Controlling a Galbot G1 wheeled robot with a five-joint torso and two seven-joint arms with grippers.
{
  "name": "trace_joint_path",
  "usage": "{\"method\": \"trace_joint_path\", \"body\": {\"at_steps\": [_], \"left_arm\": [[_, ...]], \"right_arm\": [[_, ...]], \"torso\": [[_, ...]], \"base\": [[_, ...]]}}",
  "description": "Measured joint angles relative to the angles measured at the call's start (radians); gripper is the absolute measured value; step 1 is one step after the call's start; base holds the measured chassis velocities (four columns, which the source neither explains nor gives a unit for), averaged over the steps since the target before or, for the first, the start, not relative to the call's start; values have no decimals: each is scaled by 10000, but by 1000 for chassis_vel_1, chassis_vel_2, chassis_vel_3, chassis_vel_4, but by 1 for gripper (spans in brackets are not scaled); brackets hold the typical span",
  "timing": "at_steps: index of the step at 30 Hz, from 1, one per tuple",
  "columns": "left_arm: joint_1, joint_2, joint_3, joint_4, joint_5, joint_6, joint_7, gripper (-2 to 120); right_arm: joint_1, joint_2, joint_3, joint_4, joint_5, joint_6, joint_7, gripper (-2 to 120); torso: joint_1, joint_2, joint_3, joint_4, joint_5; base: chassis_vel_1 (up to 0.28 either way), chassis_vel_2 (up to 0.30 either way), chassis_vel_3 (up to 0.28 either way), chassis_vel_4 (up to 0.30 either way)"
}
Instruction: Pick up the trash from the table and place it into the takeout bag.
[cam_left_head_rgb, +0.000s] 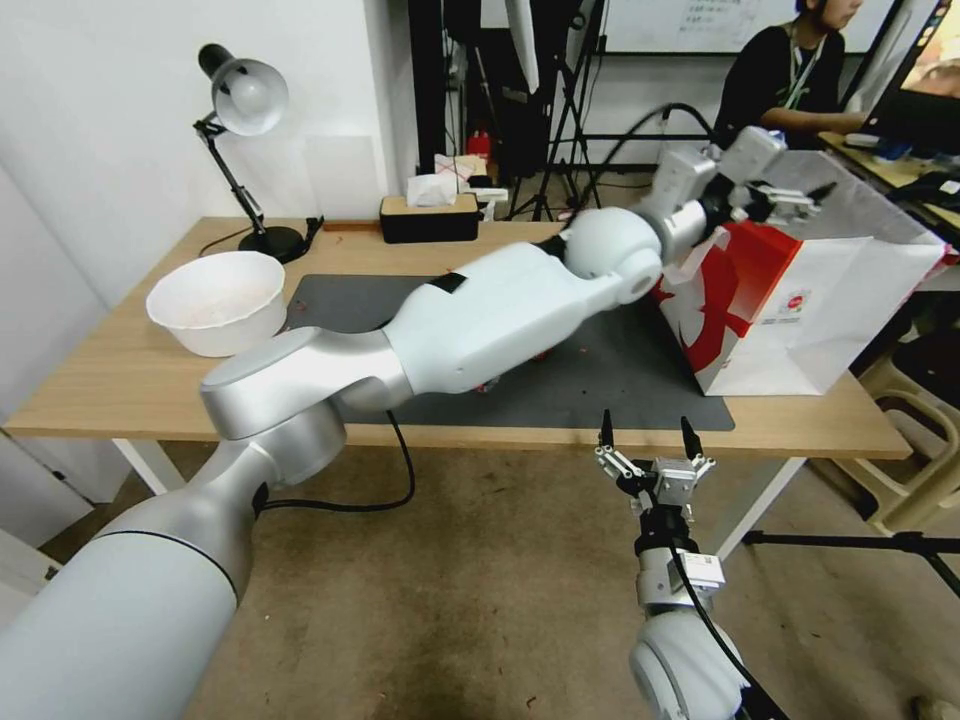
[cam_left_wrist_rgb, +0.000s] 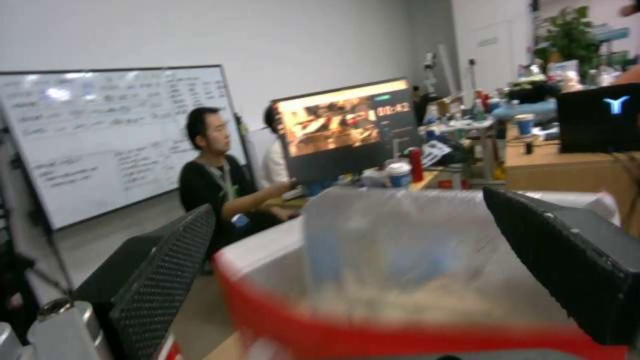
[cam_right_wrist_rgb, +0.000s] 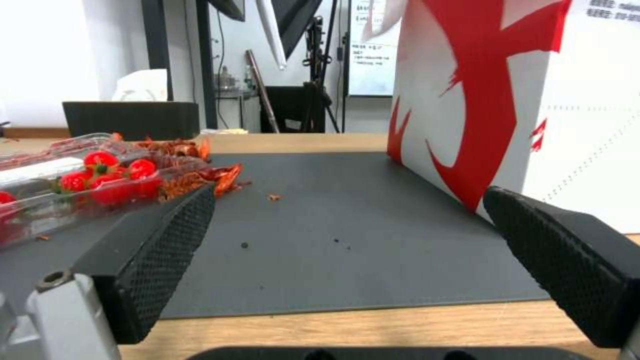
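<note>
Left tool (cam_left_head_rgb: 800, 200): I had it reached across the bench (cam_left_head_rgb: 110, 380), poised over the open mouth of the takeout bag (cam_left_head_rgb: 800, 310). In its wrist view the two black ribbed fingers (cam_left_wrist_rgb: 167, 270) stood wide apart with nothing gripped between them; below hung a clear plastic bag (cam_left_wrist_rgb: 400, 240) with beige matter at its bottom, inside the bag's red-edged rim.

Right tool (cam_left_head_rgb: 650, 440): I held it low at the bench's near edge, fingers (cam_right_wrist_rgb: 160, 250) spread wide and empty, facing across the dark grey mat (cam_right_wrist_rgb: 347, 240).

Takeout bag: red and white, standing on the mat's right end, toward the bench's right end.

Remaining trash, right wrist view: clear plastic tray with red cherry tomatoes, lying on the mat beside red scraps (cam_right_wrist_rgb: 200, 172); a few crumbs scattered on the mat.

White basin (cam_left_head_rgb: 217, 300): on the bench's left part, just beside the mat.

Black tissue box (cam_left_head_rgb: 430, 215): at the bench's far edge.
</note>
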Motion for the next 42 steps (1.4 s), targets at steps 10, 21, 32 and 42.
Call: {"method": "trace_joint_path", "body": {"at_steps": [10, 21, 32, 42], "left_arm": [[1499, 2869, -1006, -1839, 109, 37, -67, 100], [3780, 5243, -2581, -3805, 348, 151, -372, 100], [6587, 6928, -5018, -5153, 984, 108, -380, 100], [10521, 7371, -8291, -6405, 2375, -523, -446, 100]], "right_arm": [[50, -14, -35, -10, 0, -37, -5, 100], [57, -10, -90, -50, -27, -51, -15, 100], [-3, -19, -121, -16, -78, -39, -22, 100], [-12, -49, -187, -70, -107, -8, -25, 100]], "torso": [[0, 0, 1, 7, -6], [-1, 0, 0, 0, 0], [-1, 1, 0, 1, -4], [-1, 1, -1, -2, 4]], "base": [[0, 0, 0, 0], [0, 0, 0, 0], [0, 0, 0, 0], [0, 0, 0, 0]]}}
